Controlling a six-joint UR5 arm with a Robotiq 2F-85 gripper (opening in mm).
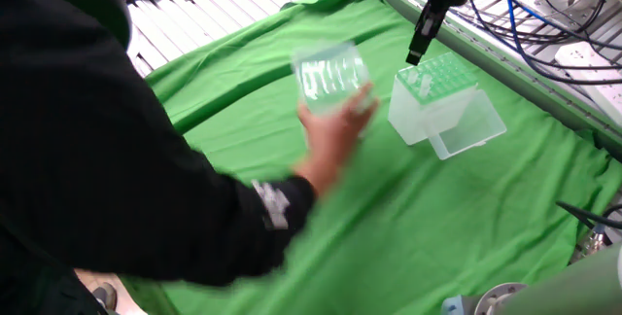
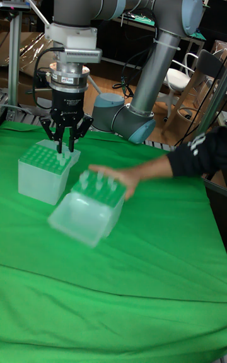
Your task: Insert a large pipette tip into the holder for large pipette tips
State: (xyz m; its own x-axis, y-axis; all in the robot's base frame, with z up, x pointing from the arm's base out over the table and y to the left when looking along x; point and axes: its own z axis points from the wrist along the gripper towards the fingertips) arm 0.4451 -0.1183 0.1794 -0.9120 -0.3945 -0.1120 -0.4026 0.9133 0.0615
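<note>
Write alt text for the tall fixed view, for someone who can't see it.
A UR5 arm's end effector hangs just above the green-topped holder for large pipette tips on a green cloth. Beside it, a person's hand lifts a second, blurred tip box.

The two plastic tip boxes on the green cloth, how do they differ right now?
The holder for large pipette tips rests on the green cloth, while the other tip box is lifted and tilted in the person's hand. The holder's grid is mostly empty holes; the other box bristles with clear tips. The gripper hangs over the holder, not the held box. Both are translucent boxes with hinged clear lids open.
</note>
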